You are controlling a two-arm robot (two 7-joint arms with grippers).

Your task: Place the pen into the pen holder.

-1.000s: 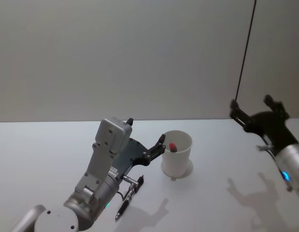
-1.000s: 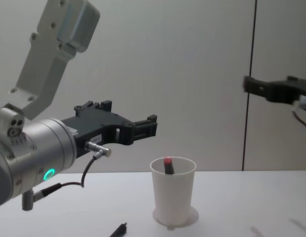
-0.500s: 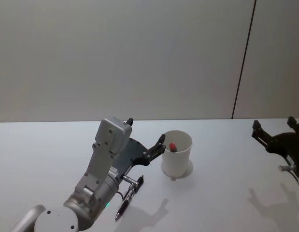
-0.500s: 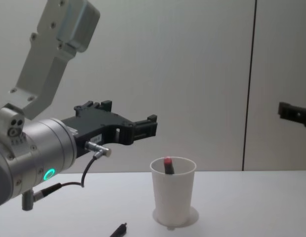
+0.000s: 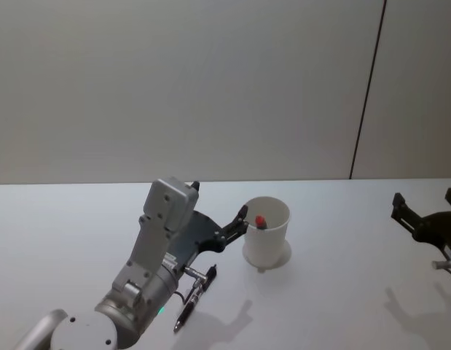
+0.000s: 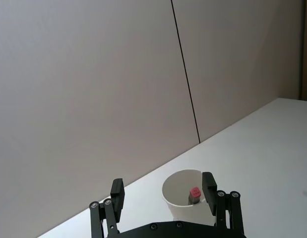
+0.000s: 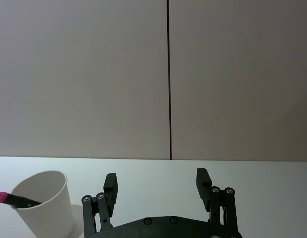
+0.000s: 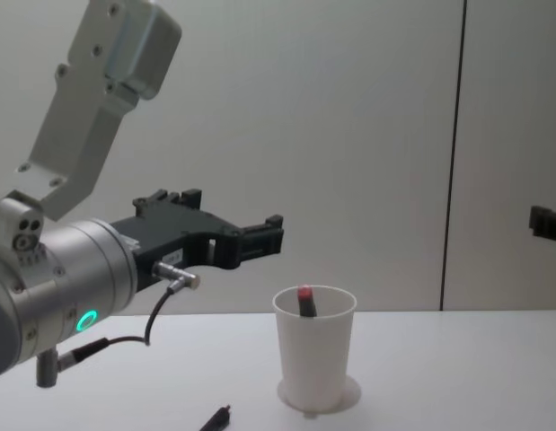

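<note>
The pen [image 5: 260,220] stands in the cup [image 5: 269,244], red end up, leaning on the rim. The left gripper [image 6: 163,184] is just beside the cup on its left, above rim height, jaws apart and empty. The right gripper [image 7: 156,178] is well apart to the cup's right, jaws apart and empty. A second pen [image 5: 192,297] lies flat on the table [image 5: 342,292], near the cup's front left.
</note>
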